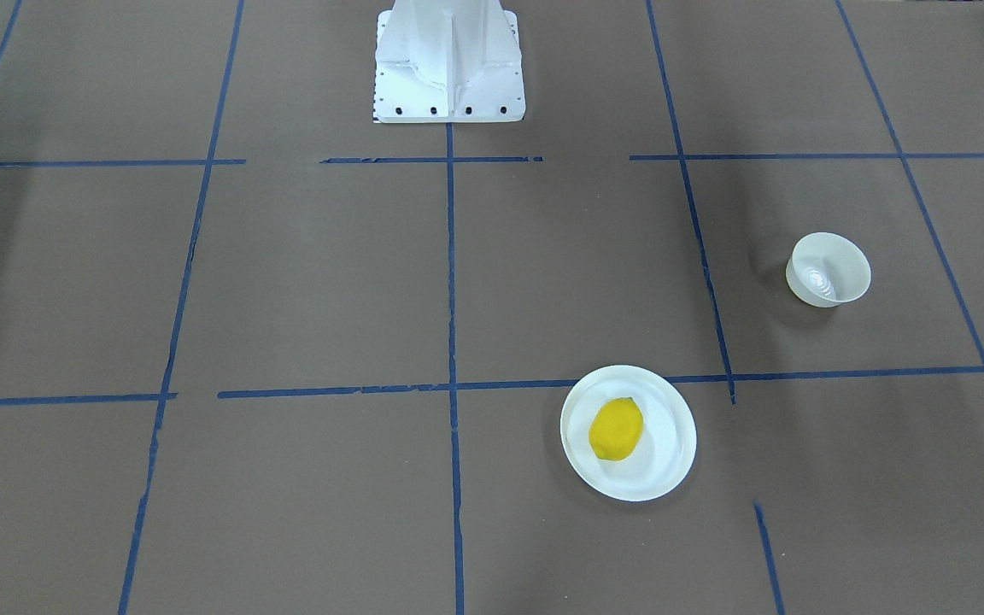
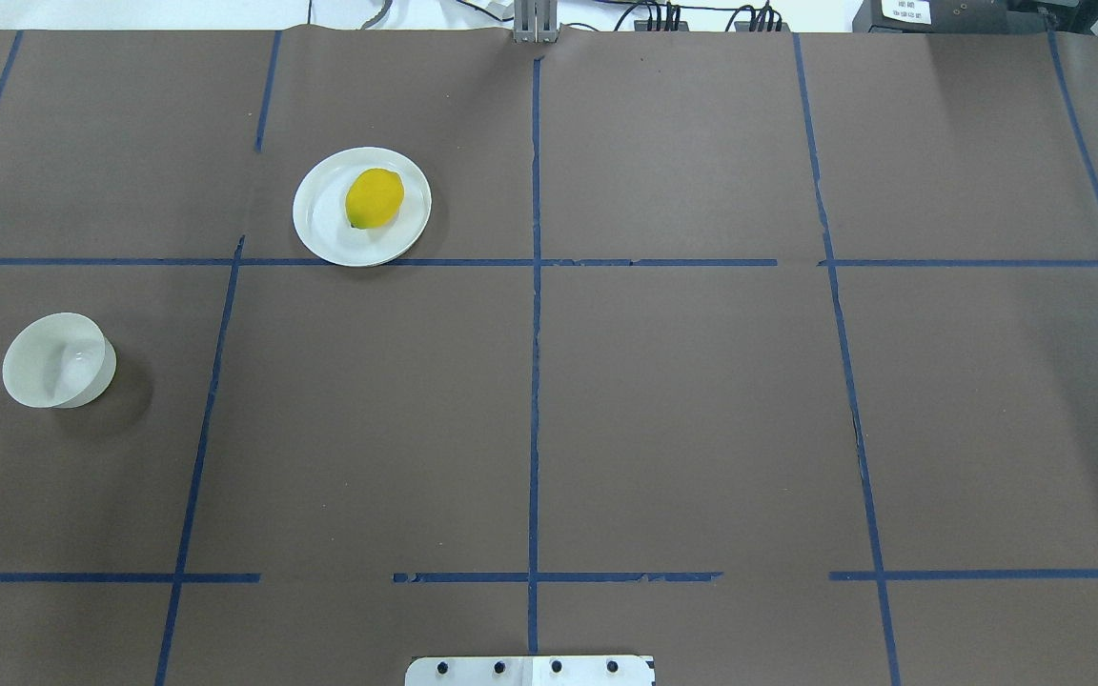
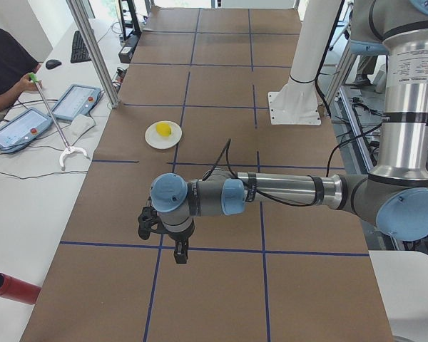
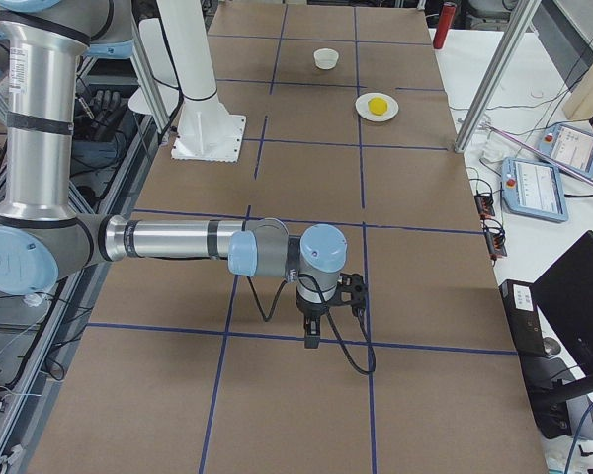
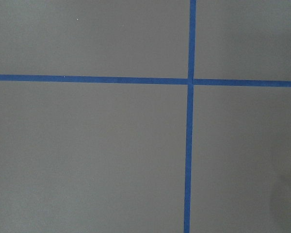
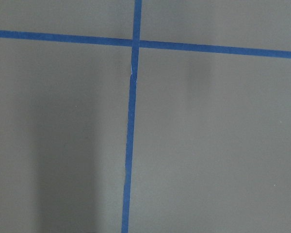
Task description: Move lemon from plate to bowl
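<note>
- The lemon [image 2: 375, 198] is lying on its side on the plate [image 2: 325, 243], a little off centre. I judge the low rim is keeping it from rolling off.
- Lemon and plate are sitting well apart from the left gripper [image 3: 178, 254], farther along the table [image 2: 701, 429] and out toward the operators' side. They are farther again from the right gripper [image 4: 312, 341], up at the far end as seen from its side.
- The bowl [image 2: 58, 362] is standing upright with its mouth up, ready to receive the fruit. It is sitting well apart from the plate, and farther from the right gripper than the plate is.
- Both grippers are hanging fingers-down above the table, touching nothing. Each is showing only in a side view, so I cannot tell how wide either one is standing.
- Both wrist cameras are looking straight down at bare paper and crossing tape. The pick is not yet begun, and I judge the left arm, being nearer the dishes, is the likelier one for it.
- Only blue tape lines [image 2: 227, 314] are running across the paper between plate and bowl, so I judge the carry is facing no obstacle on the surface.
- The white base [image 1: 449, 68] is standing back from both dishes.
- Off the table an operator [image 3: 3, 64] is holding a grabber stick [image 3: 53, 117] beside two pendants [image 3: 75, 101], and a red cylinder [image 3: 11, 288] is lying near the table's corner.
</note>
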{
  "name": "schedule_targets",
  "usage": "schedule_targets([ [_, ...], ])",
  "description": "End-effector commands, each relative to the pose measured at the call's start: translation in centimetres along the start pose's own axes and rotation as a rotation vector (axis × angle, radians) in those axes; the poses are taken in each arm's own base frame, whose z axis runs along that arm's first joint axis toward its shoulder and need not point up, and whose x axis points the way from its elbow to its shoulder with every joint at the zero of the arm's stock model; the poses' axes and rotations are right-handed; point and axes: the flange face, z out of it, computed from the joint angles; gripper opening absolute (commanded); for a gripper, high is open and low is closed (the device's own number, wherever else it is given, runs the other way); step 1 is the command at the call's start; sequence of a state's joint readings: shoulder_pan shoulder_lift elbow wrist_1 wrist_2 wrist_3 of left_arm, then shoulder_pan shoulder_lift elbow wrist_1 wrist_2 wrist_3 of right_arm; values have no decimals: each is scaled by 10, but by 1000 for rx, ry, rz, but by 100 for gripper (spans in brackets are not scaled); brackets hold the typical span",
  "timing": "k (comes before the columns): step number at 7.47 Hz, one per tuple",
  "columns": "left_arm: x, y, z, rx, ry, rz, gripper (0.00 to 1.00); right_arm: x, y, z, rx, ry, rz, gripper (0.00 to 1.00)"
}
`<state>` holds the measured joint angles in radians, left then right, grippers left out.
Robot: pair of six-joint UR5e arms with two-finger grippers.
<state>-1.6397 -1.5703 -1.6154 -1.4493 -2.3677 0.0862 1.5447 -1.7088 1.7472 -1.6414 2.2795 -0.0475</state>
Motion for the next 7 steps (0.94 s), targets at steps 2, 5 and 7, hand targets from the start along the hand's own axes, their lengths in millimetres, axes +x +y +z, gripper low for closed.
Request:
schedule_targets([
  [2,5,1,-4,2,-12,7,100,0,0,0,0,0,0,100],
  [5,4,3,-1,8,-6,18,100,0,0,0,0,0,0,100],
  [7,49,-14,-7,102,32,103,100,0,0,0,0,0,0,100],
])
